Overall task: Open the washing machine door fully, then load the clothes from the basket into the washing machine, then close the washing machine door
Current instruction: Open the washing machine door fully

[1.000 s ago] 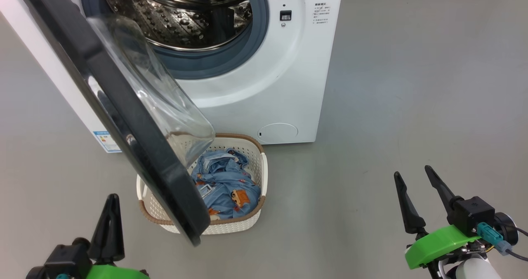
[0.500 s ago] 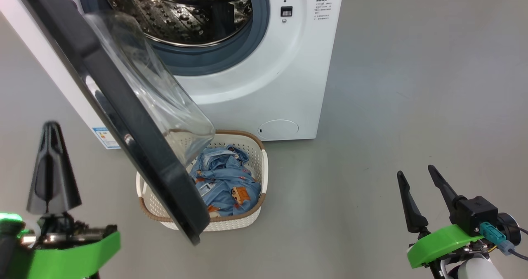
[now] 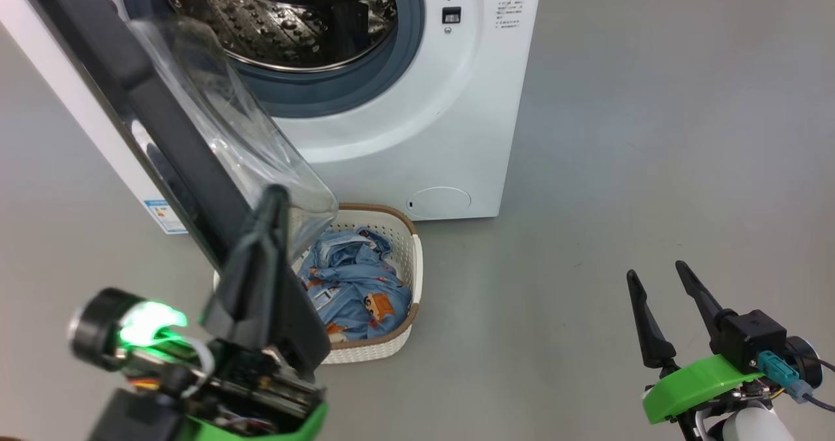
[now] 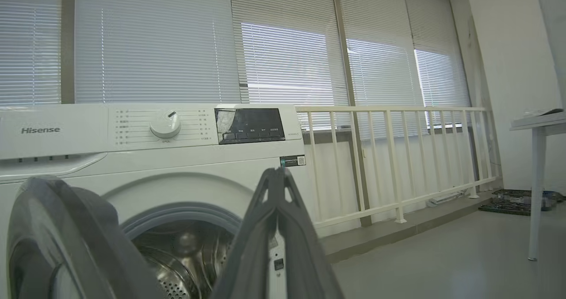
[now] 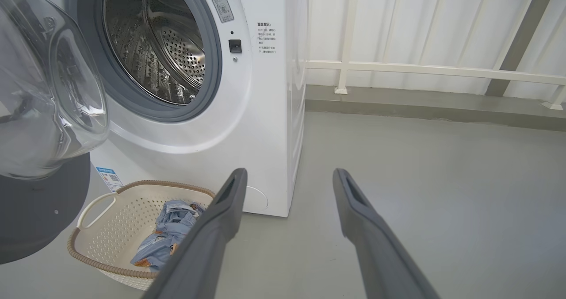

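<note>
The white washing machine (image 3: pixel 456 102) stands with its steel drum (image 3: pixel 287 17) exposed. The washing machine door (image 3: pixel 163 134) is swung out towards me, black rim edge-on, with its glass bowl (image 3: pixel 261 147) over the basket's left part. The cream basket (image 3: pixel 409 258) sits on the floor before the machine and holds the light blue clothes (image 3: pixel 352 284). My left gripper (image 3: pixel 274 196) is raised and shut on nothing, overlapping the door's lower rim; its wrist view shows the door (image 4: pixel 66 228) left of the shut gripper (image 4: pixel 277 173). My right gripper (image 3: pixel 654 270) is open at the lower right, right of the basket (image 5: pixel 101 228).
Grey floor (image 3: pixel 652 134) spreads to the right of the machine. A white railing (image 4: pixel 398 157) and blinds run behind it. A white table leg (image 4: pixel 535 193) stands far right. A blue label (image 3: pixel 160 214) marks the machine's lower left corner.
My left gripper has risen from the lower left and swung right, now crossing the door's lower rim in the head view. The right gripper has stayed put. The camera shifted slightly.
</note>
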